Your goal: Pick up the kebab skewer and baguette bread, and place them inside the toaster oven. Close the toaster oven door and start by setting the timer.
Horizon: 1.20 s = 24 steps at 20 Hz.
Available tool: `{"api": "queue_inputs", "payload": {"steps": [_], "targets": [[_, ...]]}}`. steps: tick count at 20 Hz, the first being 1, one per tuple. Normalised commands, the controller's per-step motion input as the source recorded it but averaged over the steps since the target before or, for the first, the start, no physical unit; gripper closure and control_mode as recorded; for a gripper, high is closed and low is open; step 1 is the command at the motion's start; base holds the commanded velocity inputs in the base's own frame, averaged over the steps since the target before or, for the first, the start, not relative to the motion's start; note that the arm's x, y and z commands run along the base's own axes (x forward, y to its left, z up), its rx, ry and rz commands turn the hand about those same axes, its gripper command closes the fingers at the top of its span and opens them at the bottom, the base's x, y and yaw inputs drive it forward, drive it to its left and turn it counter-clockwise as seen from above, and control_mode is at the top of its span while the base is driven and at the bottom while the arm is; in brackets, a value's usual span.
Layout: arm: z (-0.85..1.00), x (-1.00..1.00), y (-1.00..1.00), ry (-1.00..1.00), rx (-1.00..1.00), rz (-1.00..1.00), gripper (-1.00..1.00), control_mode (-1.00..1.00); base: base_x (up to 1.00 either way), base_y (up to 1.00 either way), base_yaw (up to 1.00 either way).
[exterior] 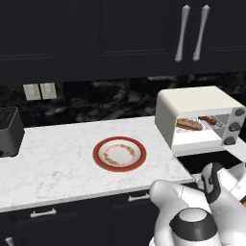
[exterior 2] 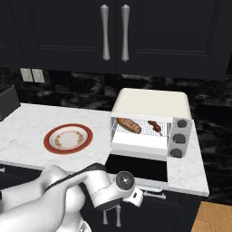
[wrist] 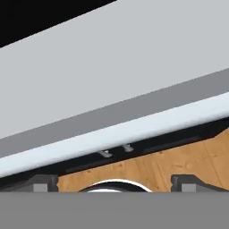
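The cream toaster oven [exterior: 197,101] [exterior 2: 152,103] stands at the right end of the counter. Its door [exterior: 204,162] [exterior 2: 136,166] is folded down flat over the counter's front edge. On the rack inside, the baguette bread [exterior: 189,125] [exterior 2: 128,125] lies on the left and the kebab skewer [exterior: 207,120] [exterior 2: 154,126] on the right. My arm reaches low in front of the lowered door. My gripper [wrist: 115,183] is open and holds nothing, its fingertips [wrist: 42,182] far apart. A flat grey panel with a pale edge fills the hand view close above them.
An empty red-rimmed plate [exterior: 119,153] [exterior 2: 68,138] sits mid-counter. A dark slot toaster [exterior: 9,132] [exterior 2: 7,102] stands far left. Three dark knobs [exterior: 235,126] [exterior 2: 180,138] line the oven's right side. Dark cabinets hang overhead, drawers sit below, and wood floor [wrist: 179,159] lies underneath.
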Motion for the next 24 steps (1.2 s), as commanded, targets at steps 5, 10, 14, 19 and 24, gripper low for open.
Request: {"api": "queue_inputs", "payload": {"steps": [5, 10, 14, 19, 24], "targets": [[0.0, 0.36, 0.0, 0.0, 0.0, 0.0, -1.0, -1.0, 0.0, 0.0, 0.0], [0.0, 0.26, 0.0, 0.0, 0.0, 0.0, -1.0, -1.0, 0.0, 0.0, 0.0], [0.02, 0.27, 0.07, -0.04, 0.0, 0.0, -1.0, -1.0, 0.0, 0.0, 0.0], [0.01, 0.53, 0.13, -0.03, 0.0, 0.0, -1.0, -1.0, 0.0, 0.0, 0.0], [0.14, 0.63, 0.19, -0.08, 0.0, 0.0, -1.0, -1.0, 0.0, 0.0, 0.0]]}}
